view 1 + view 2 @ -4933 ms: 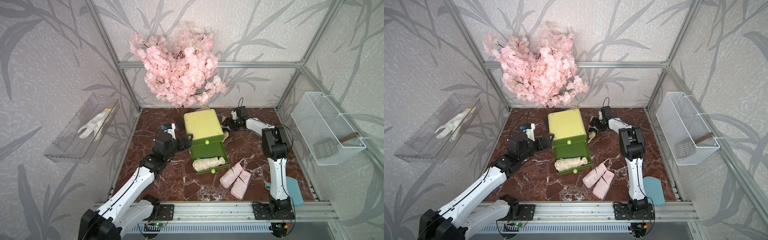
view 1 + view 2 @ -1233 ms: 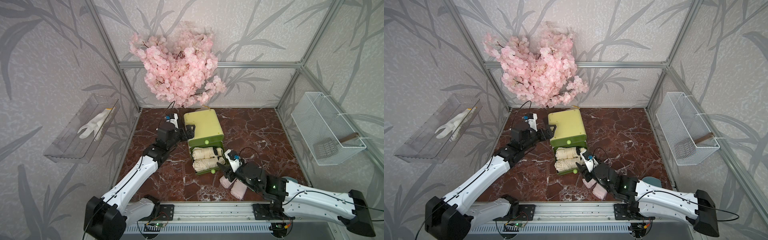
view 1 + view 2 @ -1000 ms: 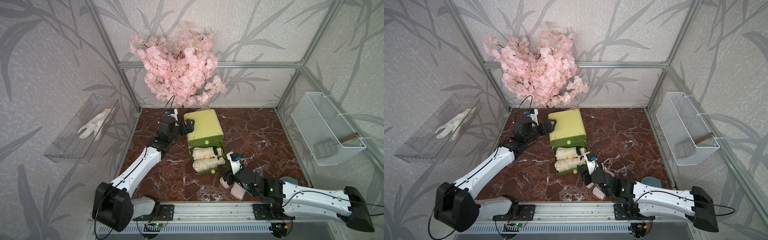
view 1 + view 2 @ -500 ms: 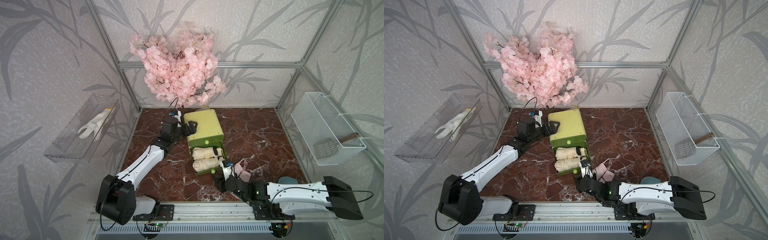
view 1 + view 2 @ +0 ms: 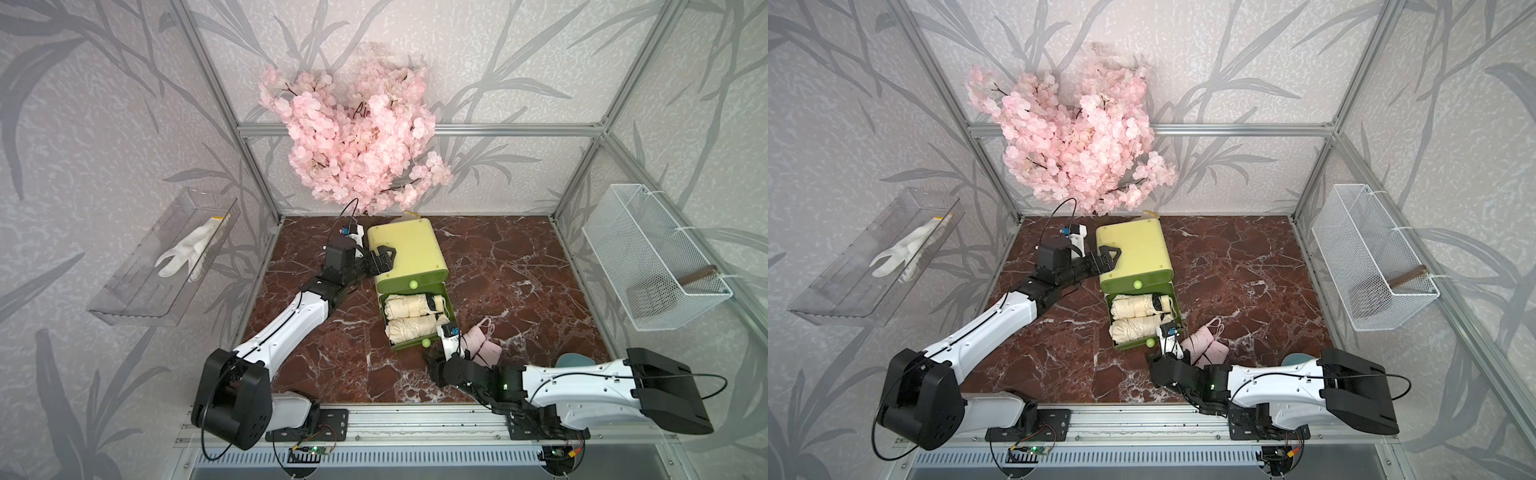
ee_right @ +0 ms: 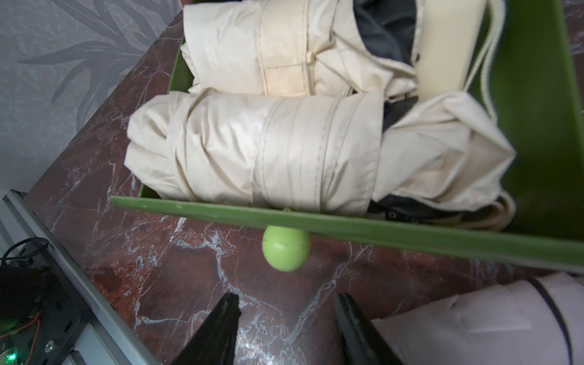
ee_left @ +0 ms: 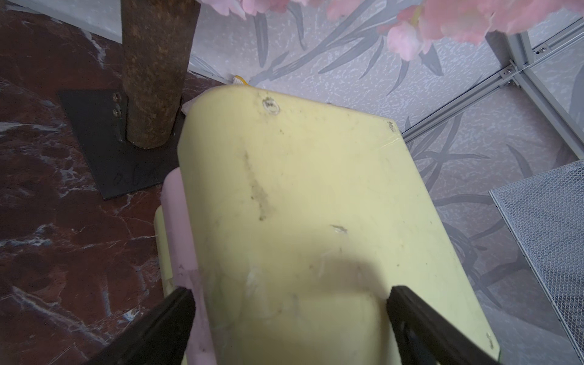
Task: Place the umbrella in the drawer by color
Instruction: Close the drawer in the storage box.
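A yellow-topped cabinet (image 5: 405, 249) (image 5: 1133, 249) stands mid-table with its lower green drawer (image 5: 452, 318) (image 5: 1178, 309) pulled out. Two cream umbrellas (image 5: 409, 305) (image 5: 409, 328) (image 6: 284, 151) lie side by side in it. Two pink umbrellas (image 5: 484, 347) (image 5: 1208, 343) lie on the table to the right of the drawer. My left gripper (image 5: 382, 259) (image 7: 289, 290) is open, straddling the cabinet's top left edge. My right gripper (image 5: 432, 361) (image 6: 287, 298) is open and empty, low over the table just in front of the drawer's green knob (image 6: 286, 249).
The cherry tree (image 5: 357, 141) stands behind the cabinet; its trunk (image 7: 155, 72) rises from a black plate. A wire basket (image 5: 648, 257) hangs on the right wall. A clear tray (image 5: 124, 307) with a white glove hangs on the left wall. A blue object (image 5: 569, 359) lies front right.
A second cream umbrella now lies in the drawer. My right arm has swung low to the front, its gripper now before the knob. My left gripper has shifted onto the cabinet's top.
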